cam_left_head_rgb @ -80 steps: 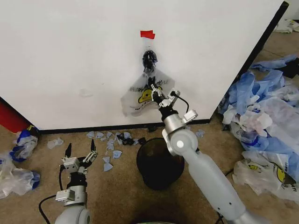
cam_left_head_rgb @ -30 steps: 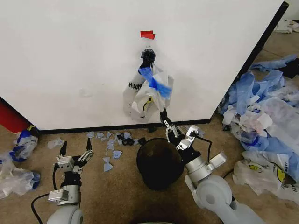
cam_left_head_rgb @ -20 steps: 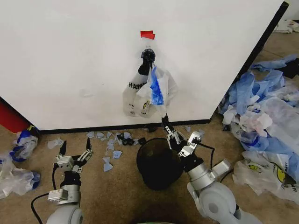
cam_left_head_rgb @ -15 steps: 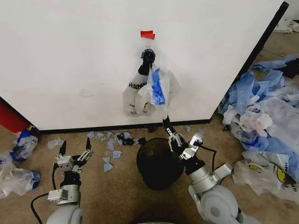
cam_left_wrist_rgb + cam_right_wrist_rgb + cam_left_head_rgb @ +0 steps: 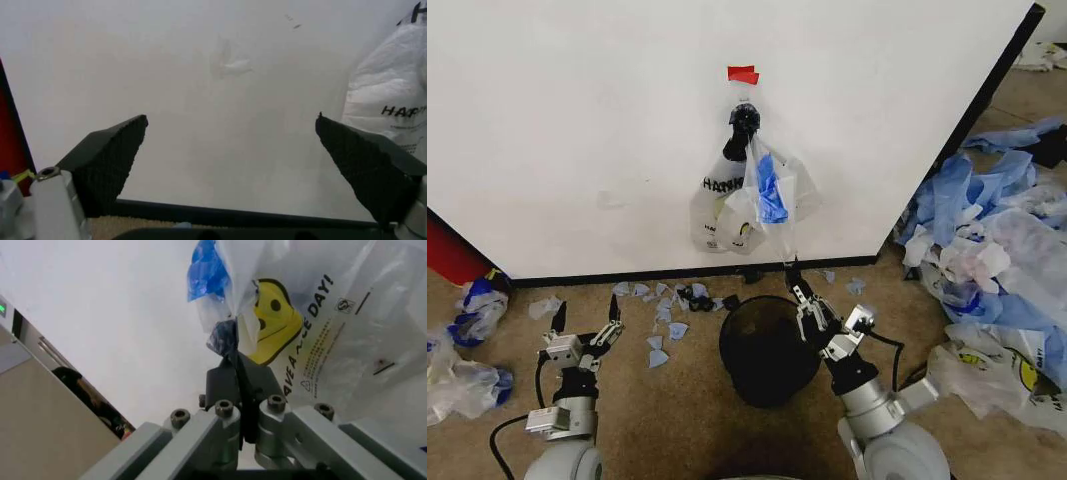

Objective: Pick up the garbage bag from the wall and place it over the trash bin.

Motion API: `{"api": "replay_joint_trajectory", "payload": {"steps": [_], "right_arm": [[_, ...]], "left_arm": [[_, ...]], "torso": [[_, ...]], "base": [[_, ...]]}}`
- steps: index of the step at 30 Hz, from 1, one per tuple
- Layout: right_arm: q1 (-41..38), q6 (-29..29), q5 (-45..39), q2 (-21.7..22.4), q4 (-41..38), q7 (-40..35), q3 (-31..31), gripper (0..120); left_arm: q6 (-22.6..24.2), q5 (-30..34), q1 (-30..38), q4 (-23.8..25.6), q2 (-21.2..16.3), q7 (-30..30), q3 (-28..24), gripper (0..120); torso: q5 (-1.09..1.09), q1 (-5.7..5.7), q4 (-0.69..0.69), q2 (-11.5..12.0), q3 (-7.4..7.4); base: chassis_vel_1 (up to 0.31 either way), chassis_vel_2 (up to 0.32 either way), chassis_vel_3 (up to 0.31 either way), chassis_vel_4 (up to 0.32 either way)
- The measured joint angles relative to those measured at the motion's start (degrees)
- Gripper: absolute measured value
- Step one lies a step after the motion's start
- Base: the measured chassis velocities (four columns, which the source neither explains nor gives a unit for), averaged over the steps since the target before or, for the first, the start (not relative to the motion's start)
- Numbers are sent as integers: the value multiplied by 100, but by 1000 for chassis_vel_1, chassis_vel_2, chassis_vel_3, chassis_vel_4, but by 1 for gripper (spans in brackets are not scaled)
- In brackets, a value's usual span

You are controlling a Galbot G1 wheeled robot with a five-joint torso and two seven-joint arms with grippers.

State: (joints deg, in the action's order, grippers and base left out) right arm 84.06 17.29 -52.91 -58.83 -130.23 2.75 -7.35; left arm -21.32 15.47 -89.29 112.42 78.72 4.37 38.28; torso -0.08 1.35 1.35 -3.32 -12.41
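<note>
The garbage bag hangs on the wall from a black hook just under a red tape mark. Its lower tail is stretched down and out to the right tool. Clear plastic w/ blue trim; in the right wrist view the yellow smiley print sits just above the tool tip, blue part further up. A whiter bag w/ black lettering hangs behind it on the same hook, on the side away from the right tool.

Right tool: fingers pressed together, pinching a dark bunched bit of the garbage bag's bottom edge (thin film is caught between the pads). The tool points up at the wall, wrist and arm below it.

The trash bin stands on the floor directly beneath and beside the right tool, rim near the tool's wrist, apart from the bag. Black mesh, open top.

Left tool is well off to the far side of the bin from the right tool, raised well above the floor, fingers spread wide and holding nothing. In its wrist view the two dark pads frame bare wall, w/ the whiter bag's edge past one pad.

Further out: blue scraps lie on the floor along the wall's black base strip, betw. the two tools. A big heap of blue and white plastic bags lies beyond the right arm.
</note>
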Motion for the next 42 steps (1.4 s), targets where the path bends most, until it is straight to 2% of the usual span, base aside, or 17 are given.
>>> {"api": "replay_joint_trajectory", "payload": {"steps": [22, 42], "right_arm": [[1016, 804, 697, -238, -37, 214, 43, 0], [1516, 1440, 1088, -387, 140, 394, 98, 0]], "left_arm": [[-55, 65, -25, 8, -2, 57, 118, 98], [-56, 110, -17, -51, -12, 70, 135, 98]], "torso": [[1, 0, 0, 0, 0], [0, 0, 0, 0, 0]], "base": [[0, 0, 0, 0], [0, 0, 0, 0]]}}
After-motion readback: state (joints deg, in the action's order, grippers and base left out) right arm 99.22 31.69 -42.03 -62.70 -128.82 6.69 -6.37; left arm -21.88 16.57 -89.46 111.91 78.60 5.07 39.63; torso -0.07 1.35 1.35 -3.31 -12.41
